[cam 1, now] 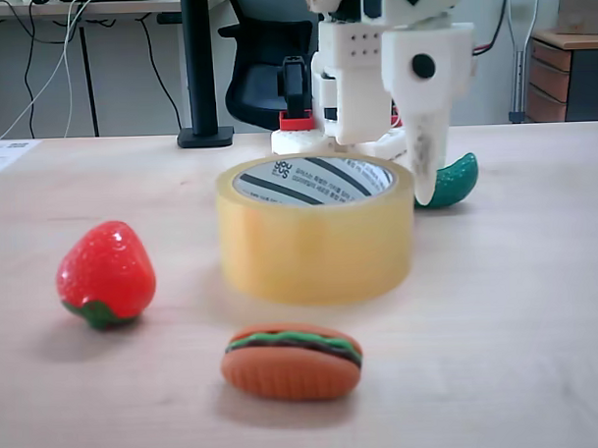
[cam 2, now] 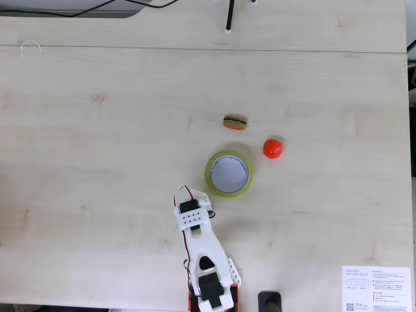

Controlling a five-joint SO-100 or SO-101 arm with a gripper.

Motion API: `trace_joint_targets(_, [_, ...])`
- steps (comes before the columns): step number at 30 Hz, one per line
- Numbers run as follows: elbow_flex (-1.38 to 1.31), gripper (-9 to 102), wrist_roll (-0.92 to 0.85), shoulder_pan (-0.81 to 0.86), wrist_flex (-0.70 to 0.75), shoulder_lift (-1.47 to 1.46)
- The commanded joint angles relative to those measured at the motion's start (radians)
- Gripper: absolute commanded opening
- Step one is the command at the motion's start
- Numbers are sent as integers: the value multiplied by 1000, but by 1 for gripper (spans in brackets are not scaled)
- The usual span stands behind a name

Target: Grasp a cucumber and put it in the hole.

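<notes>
The dark green cucumber (cam 1: 457,179) lies on the table behind and to the right of the tape roll (cam 1: 317,231). My gripper (cam 1: 422,192) reaches down right beside it, and one white finger (cam 1: 429,156) covers its left end. The other finger is hidden behind the roll, so I cannot tell how the jaws stand. The hole (cam 1: 312,181) faces up, ringed by the white striped core. From above, my gripper (cam 2: 188,199) sits just lower left of the tape roll (cam 2: 208,174) with the hole (cam 2: 229,173), and the cucumber is hidden under it.
A red strawberry (cam 1: 105,273) lies left of the roll and a toy hamburger (cam 1: 292,361) in front of it. From above, the hamburger (cam 2: 234,122) and strawberry (cam 2: 272,148) lie beyond the roll. A printed sheet (cam 2: 376,288) lies at the lower right.
</notes>
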Motion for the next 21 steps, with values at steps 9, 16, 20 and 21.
trace_joint_targets(9, [-67,14,-6,-3,-20,-61])
trace_joint_targets(16, [-67,11,-6,-3,-23,-89])
trace_joint_targets(20, [-67,8,-6,-3,-21,-91])
trace_joint_targets(21, [-67,8,-6,-3,-21,-87])
